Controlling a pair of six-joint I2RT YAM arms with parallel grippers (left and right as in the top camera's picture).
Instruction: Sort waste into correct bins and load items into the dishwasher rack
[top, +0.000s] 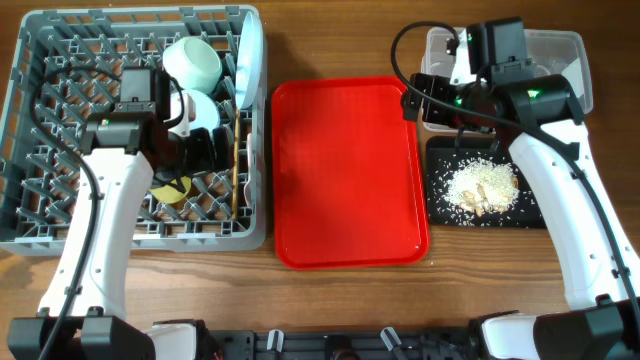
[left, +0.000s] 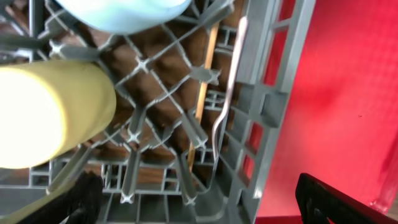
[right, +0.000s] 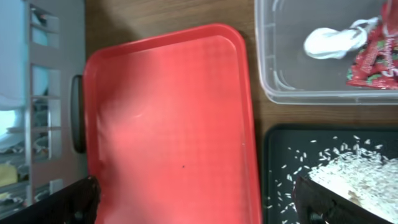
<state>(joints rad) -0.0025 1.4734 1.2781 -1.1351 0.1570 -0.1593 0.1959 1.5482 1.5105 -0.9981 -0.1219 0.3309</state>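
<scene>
Grey plastic lattice rack (top: 30, 150): yellow cup (left: 50, 112) held inside. Crumpled red wrapper (right: 376, 59) lodged in clear plastic tub (right: 280, 81). Left fingers (left: 336, 202), right fingers (right: 339, 208): spread wide, empty. Closing step judged; withdrawal is required.

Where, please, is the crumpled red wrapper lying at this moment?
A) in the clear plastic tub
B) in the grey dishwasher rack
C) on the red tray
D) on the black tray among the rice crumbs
A: the right wrist view shows the crumpled red wrapper inside the walls of the clear plastic tub, right beside the white scrap.
</scene>
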